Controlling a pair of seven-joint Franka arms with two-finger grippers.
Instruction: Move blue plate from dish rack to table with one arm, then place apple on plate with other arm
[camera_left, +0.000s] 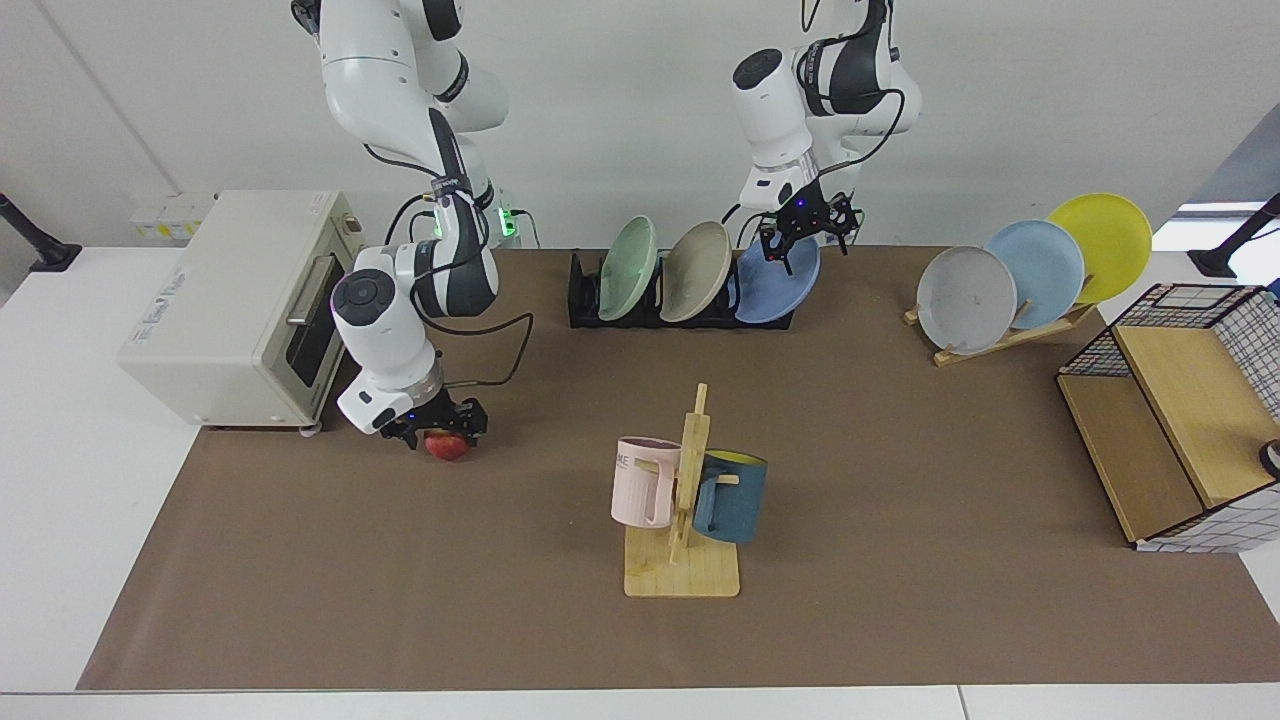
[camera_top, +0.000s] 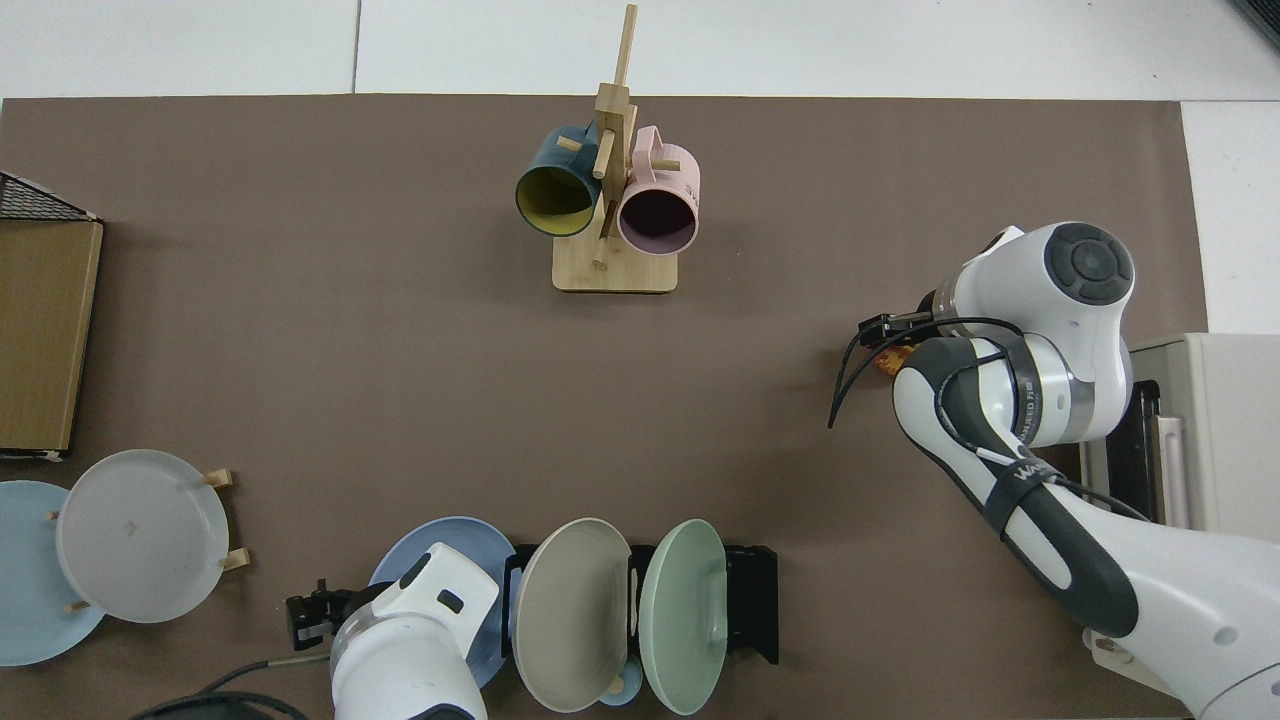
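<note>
My right end effector (camera_left: 437, 428) sits down over the apple (camera_left: 447, 446); my left end effector (camera_left: 806, 228) is at the blue plate (camera_left: 775, 287). The left gripper is open; I cannot tell the right one's grip.

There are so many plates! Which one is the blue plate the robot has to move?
Find the black dish rack at the back middle of the brown mat. Three plates lean in it: green, beige, then the blue plate at the end nearest the wooden stand, right under the left pincer. It is a deeper periwinkle than the pale blue plate on that stand.
</note>
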